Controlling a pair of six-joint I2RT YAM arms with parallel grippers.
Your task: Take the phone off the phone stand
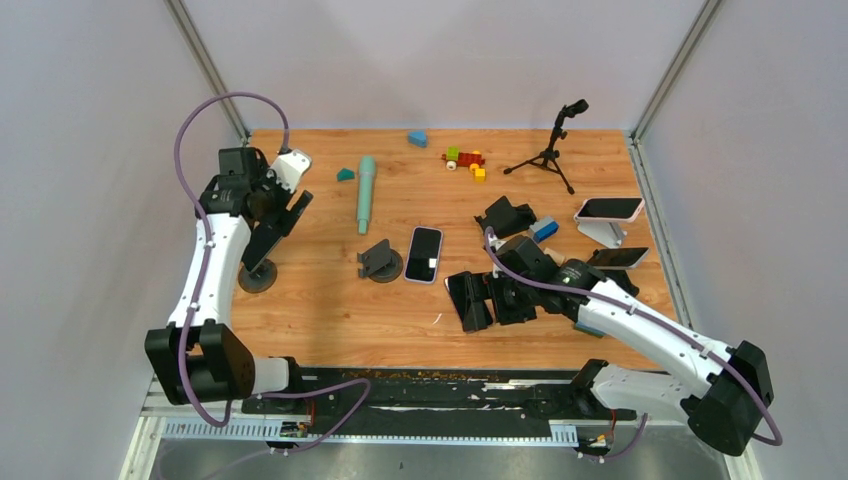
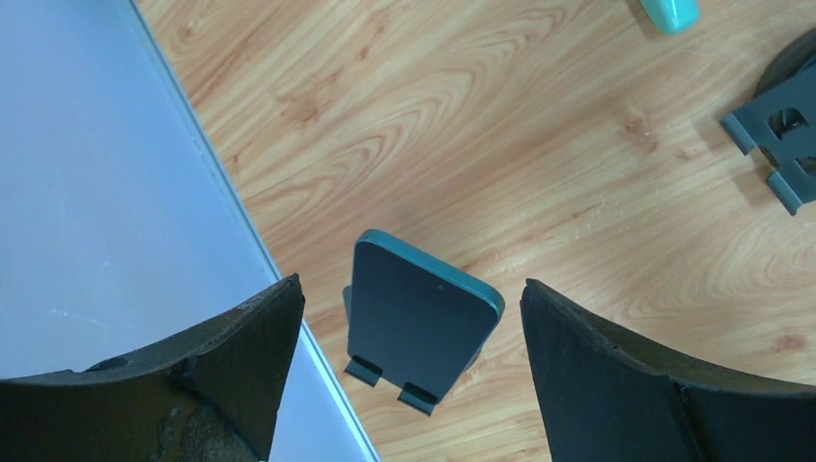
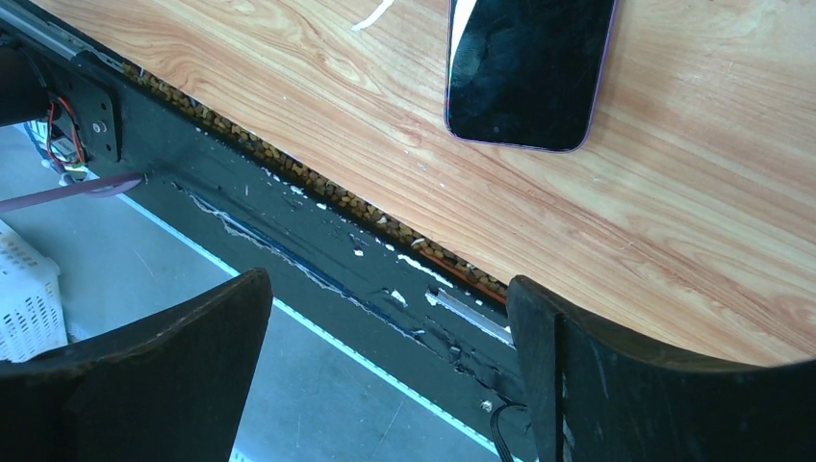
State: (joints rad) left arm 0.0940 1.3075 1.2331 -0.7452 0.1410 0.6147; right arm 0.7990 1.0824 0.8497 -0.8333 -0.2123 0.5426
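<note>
Teal phone [image 2: 423, 322] leans in the phone stand [image 2: 416, 397], its lower edge caught in the stand's two small hooks. Left gripper [image 2: 409, 289] hangs above the stand with fingers [image 2: 221, 375] spread wide, one on either side of the phone, neither touching it. Right gripper [image 3: 385, 289] is well to the right of the stand, its fingers [image 3: 616, 385] also apart and holding nothing, a purple-edged phone [image 3: 529, 67] lying flat beyond them

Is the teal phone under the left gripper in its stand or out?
In its stand: the teal phone leans with its bottom edge behind the stand's two front lips, left gripper open, not touching it.
</note>
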